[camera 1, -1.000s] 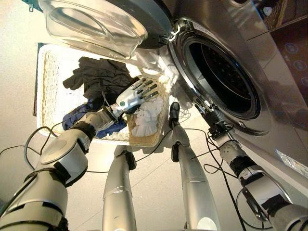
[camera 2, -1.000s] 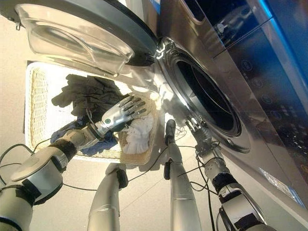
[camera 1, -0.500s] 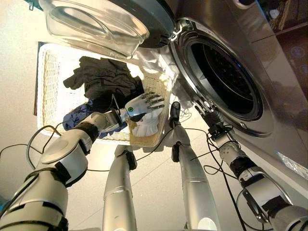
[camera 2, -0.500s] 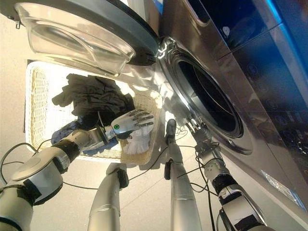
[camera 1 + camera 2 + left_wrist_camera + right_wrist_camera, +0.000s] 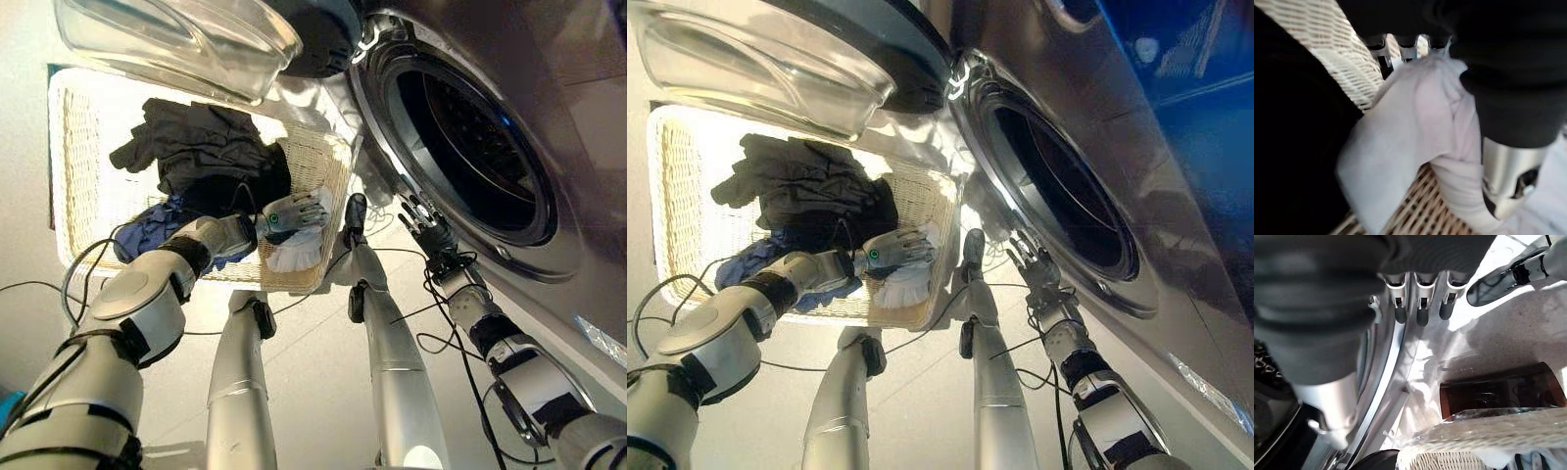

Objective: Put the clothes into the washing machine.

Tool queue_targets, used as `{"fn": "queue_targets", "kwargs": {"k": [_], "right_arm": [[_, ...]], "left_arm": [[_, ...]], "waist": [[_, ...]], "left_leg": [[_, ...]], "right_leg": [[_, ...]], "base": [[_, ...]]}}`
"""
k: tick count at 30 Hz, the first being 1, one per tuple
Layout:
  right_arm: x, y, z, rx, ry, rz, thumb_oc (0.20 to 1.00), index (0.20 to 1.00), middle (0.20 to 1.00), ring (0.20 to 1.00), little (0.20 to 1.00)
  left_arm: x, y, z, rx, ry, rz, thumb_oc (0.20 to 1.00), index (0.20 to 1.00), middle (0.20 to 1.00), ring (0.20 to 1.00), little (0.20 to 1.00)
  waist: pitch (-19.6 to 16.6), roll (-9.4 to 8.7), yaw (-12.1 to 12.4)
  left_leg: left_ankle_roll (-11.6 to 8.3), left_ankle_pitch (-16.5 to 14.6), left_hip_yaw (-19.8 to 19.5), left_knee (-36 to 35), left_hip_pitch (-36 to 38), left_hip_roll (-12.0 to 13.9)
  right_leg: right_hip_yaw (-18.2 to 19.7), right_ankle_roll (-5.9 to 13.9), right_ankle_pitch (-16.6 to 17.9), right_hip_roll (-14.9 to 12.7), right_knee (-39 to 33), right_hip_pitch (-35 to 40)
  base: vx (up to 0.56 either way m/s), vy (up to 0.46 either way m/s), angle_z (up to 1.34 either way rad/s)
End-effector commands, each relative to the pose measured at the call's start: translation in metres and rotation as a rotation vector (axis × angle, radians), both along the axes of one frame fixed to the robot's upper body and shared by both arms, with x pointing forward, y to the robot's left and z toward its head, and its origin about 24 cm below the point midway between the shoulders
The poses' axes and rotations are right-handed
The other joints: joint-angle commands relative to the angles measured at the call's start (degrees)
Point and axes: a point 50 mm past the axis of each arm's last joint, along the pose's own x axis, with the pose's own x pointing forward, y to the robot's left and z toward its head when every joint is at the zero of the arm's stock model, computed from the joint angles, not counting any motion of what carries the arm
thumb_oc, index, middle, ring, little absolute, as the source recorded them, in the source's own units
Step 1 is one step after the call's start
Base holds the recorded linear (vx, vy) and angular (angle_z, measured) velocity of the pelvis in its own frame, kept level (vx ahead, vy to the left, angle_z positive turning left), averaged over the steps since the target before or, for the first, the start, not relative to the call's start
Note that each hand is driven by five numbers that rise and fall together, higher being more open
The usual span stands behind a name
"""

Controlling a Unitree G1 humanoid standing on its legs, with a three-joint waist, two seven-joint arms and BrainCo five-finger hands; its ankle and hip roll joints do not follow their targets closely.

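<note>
- Down at the basket's (image 5: 88, 147) near right corner, the left hand (image 5: 294, 211) lies on the white cloth (image 5: 294, 257), fingers and thumb still open over a fold of it, as the left wrist view (image 5: 1415, 161) shows.
- I have no hold on it yet; if the hand lifts with only a thin fold caught, the cloth may slip free and drop back.
- Dark garments (image 5: 201, 152) lie heaped just to the far left of the cloth, with a blue piece (image 5: 147, 235) beside them. A hasty pull could drag one along, or snag the wicker wall (image 5: 1342, 58) and tip the basket.
- Over the basket's far side hangs the open washer door (image 5: 176, 39); a high swing towards the drum opening (image 5: 470, 147) on the right could knock against it.
- By the lower rim of the opening, the right hand (image 5: 423, 217) hangs with straight, spread fingers, holding nothing, and may stand in the path.
- Soft and limp, the white cloth is crumpled and bunched against the basket's wall, with one thick fold rising under the hand.
- Its loose lower part would trail on a lift and could catch on the basket's rim.
</note>
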Motion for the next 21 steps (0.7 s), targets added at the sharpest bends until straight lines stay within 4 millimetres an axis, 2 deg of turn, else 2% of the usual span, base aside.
{"fn": "queue_targets", "kwargs": {"k": [1,8,14,15,16,17,21], "right_arm": [[0.005,-0.004,0.015,0.013,-0.082,-0.007,1.0,1.0,1.0,1.0,1.0],[0.006,-0.002,0.015,0.04,-0.107,-0.016,1.0,1.0,1.0,1.0,1.0],[0.006,-0.003,0.018,0.081,-0.139,-0.021,1.0,1.0,1.0,1.0,1.0],[0.005,-0.003,0.017,0.083,-0.143,-0.024,1.0,1.0,1.0,1.0,1.0],[0.005,-0.003,0.017,0.086,-0.145,-0.024,1.0,1.0,1.0,1.0,1.0],[0.005,-0.003,0.016,0.088,-0.152,-0.022,1.0,1.0,1.0,1.0,1.0],[0.005,-0.003,0.016,0.088,-0.155,-0.017,1.0,1.0,1.0,1.0,1.0]], "left_arm": [[0.003,0.005,-0.012,0.142,0.002,0.075,1.0,1.0,1.0,1.0,1.0],[0.007,0.005,-0.014,0.249,-0.022,0.12,1.0,1.0,1.0,1.0,1.0],[0.01,0.013,-0.015,0.352,-0.044,0.177,1.0,1.0,1.0,1.0,1.0],[0.01,0.017,-0.018,0.372,-0.042,0.211,0.853,0.853,0.853,0.853,0.853],[0.01,0.018,-0.018,0.372,-0.04,0.216,0.551,0.551,0.551,0.551,0.551],[0.01,0.02,-0.02,0.366,-0.029,0.228,0.2,0.2,0.2,0.2,0.2],[0.009,0.017,-0.019,0.338,-0.022,0.218,0.2,0.2,0.2,0.2,0.2]], "waist": [[-0.83,3.31,-1.0],[-0.83,2.51,-1.09],[-0.83,2.13,-1.14],[-0.83,2.07,-1.12],[-0.83,2.05,-1.1],[-0.83,1.98,-1.11],[-0.83,2.11,-1.02]], "left_leg": [[-3.59,7.0,-0.22,-9.63,-1.97,-3.85],[-3.57,6.52,-1.24,-9.07,-4.18,-3.56],[-3.53,6.26,-1.58,-8.75,-4.89,-3.33],[-3.49,6.13,-1.68,-8.38,-4.96,-3.24],[-3.49,6.1,-1.74,-8.27,-4.99,-3.19],[-3.53,6.05,-1.85,-8.08,-5.02,-3.13],[-3.54,5.9,-1.81,-8.03,-4.57,-3.02]], "right_leg": [[-2.34,9.68,-2.82,1.72,3.32,-0.51],[-2.45,9.93,-2.53,1.58,3.38,-2.24],[-2.71,10.11,-2.41,1.32,3.64,-2.92],[-2.85,10.11,-2.55,1.18,3.92,-2.9],[-2.89,10.09,-2.6,1.13,4.01,-2.92],[-2.93,10.1,-2.58,1.07,4.13,-2.94],[-3.04,10.1,-2.88,0.93,4.59,-2.64]], "base": [[0.0,0.0,0.0],[0.02,-0.038,0.06],[0.0,-0.025,0.04],[0.0,0.0,0.0],[0.0,0.0,0.0],[0.0,0.0,0.0],[0.0,0.0,0.0]]}}
